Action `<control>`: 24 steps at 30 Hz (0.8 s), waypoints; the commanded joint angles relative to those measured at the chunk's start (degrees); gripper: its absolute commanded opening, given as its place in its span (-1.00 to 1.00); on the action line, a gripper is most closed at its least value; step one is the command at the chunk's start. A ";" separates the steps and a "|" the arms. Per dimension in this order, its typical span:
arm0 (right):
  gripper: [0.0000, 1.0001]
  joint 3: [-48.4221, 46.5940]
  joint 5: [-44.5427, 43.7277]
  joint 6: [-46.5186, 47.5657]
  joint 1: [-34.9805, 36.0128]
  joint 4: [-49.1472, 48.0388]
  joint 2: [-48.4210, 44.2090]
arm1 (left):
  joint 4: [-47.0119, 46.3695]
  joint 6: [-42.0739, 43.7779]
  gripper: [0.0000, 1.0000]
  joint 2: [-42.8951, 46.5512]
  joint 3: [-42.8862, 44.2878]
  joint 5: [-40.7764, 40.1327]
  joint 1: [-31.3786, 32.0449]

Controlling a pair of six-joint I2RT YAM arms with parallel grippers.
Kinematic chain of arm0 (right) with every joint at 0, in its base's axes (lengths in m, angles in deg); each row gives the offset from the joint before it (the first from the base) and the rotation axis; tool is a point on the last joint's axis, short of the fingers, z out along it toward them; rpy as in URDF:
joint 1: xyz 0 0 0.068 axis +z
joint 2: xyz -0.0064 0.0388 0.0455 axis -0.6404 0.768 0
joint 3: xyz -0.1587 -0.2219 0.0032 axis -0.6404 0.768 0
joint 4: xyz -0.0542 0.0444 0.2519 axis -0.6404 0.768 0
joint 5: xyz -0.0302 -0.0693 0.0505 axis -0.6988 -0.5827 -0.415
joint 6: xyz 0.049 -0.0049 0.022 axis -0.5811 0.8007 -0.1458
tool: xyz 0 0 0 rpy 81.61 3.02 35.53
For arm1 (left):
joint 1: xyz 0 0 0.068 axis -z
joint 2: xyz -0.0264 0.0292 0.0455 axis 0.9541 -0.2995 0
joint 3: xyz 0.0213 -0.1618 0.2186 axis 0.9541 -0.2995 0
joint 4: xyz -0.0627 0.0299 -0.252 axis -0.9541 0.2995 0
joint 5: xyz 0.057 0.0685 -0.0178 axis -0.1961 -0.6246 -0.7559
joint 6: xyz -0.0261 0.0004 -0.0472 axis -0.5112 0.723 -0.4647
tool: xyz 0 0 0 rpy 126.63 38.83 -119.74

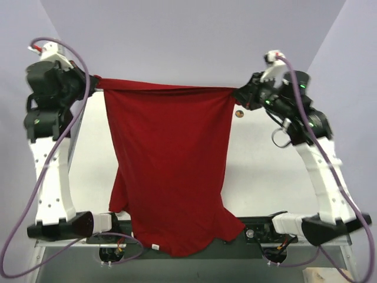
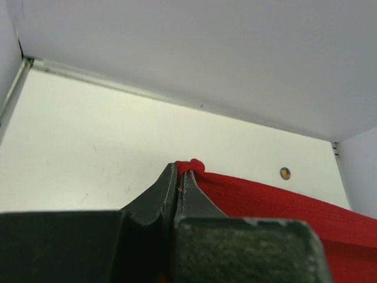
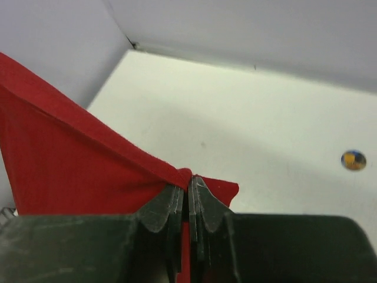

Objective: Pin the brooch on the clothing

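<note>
Right claw (image 3: 189, 187) pinching red clothing (image 3: 76, 165) corner, brooch (image 3: 353, 160) apart on white table (image 3: 235, 112)

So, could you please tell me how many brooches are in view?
1. The brooch lies on the white table, apart from the hanging T-shirt, near the right gripper. Others could be hidden behind the T-shirt.

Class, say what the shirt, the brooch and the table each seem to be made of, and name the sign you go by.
Shirt: soft fabric, matt deep red; it drapes in folds and pulls taut along its held edge.
Brooch: perhaps enamelled metal, golden-orange with a blue patch; too small to be sure.
Table: hard, smooth, matt white; material unclear.
</note>
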 commanded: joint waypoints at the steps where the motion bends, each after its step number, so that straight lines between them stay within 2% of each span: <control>1: -1.00 2.49 -0.94 0.45 -2.22 -4.44 9.40 | -8.30 -3.18 -1.00 -5.83 -6.75 -5.14 -0.13; 7: -1.00 -2.05 2.83 -0.87 -5.21 -8.32 24.42 | -16.30 -6.96 -1.00 -17.07 -12.64 -7.52 0.31; 15: -1.00 -13.75 6.44 -0.43 -7.14 -8.58 45.32 | -20.96 -8.72 -1.00 -30.54 -12.47 -6.73 0.93; 19: -1.00 -19.55 8.46 -0.87 -8.28 -8.32 52.99 | -21.32 -8.81 -1.00 -36.59 -9.49 -6.64 0.93; 24: -1.00 -27.80 8.21 -1.92 -8.90 -9.28 61.08 | -21.06 -9.07 -1.00 -44.15 -1.59 -4.19 0.93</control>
